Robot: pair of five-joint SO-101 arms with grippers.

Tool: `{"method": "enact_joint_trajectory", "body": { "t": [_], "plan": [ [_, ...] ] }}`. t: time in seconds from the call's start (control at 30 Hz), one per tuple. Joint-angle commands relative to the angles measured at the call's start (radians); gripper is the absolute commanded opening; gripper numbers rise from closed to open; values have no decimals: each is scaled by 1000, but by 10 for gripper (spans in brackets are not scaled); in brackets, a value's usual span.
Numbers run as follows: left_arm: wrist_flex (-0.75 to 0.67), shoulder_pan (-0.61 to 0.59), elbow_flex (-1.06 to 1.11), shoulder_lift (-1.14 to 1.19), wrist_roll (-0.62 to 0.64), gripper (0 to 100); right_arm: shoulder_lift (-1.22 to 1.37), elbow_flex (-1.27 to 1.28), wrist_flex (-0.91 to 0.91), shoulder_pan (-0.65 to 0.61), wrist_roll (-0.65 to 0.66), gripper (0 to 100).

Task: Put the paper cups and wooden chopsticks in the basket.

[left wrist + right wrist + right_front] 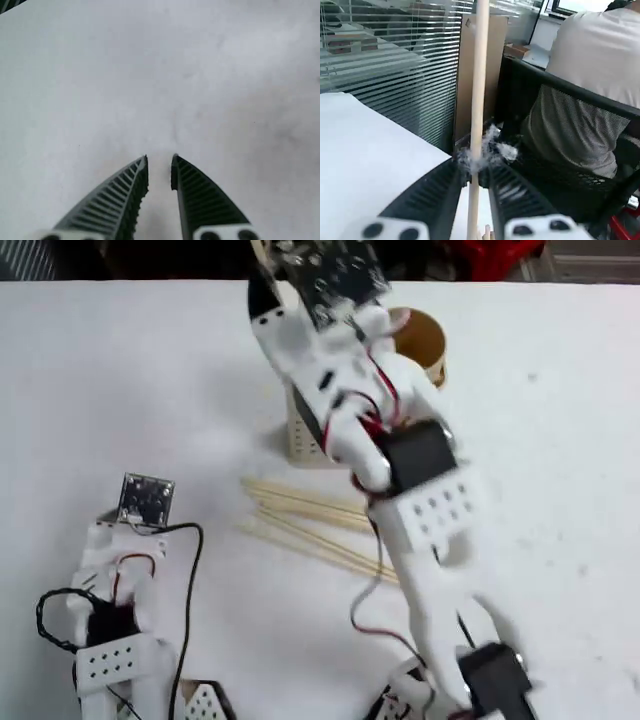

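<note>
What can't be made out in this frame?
Basket contents: high view, right arm covers the opening.
Paper cup: high view, arm hides part; single or stacked, cannot tell.
Loose chopsticks: high view, overlapping, ends under the arm; count unclear.
Chopstick in the right hand: right wrist view, both ends cut off by picture edges.

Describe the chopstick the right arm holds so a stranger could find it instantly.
On the white table, find the right arm stretched over the basket. A single wooden chopstick is clamped in its jaws. Unlike the other chopsticks lying flat on the table, it stands upright.
</note>
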Motion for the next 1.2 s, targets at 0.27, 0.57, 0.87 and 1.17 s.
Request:
{"method": "enact_joint_trajectory", "body": {
  "t": [0.27,0.57,0.87,1.17],
  "plan": [
    [-23,10,-5,-13,6,94,82,-49,-54,119,-15,19],
    [-26,10,-5,-13,6,94,81,3,-47,119,-17,120],
    [-26,10,-5,-13,6,94,65,61,-36,119,-12,145],
    [-26,10,-5,-13,6,94,-153,152,435,114,-6,147]
  ]
}}
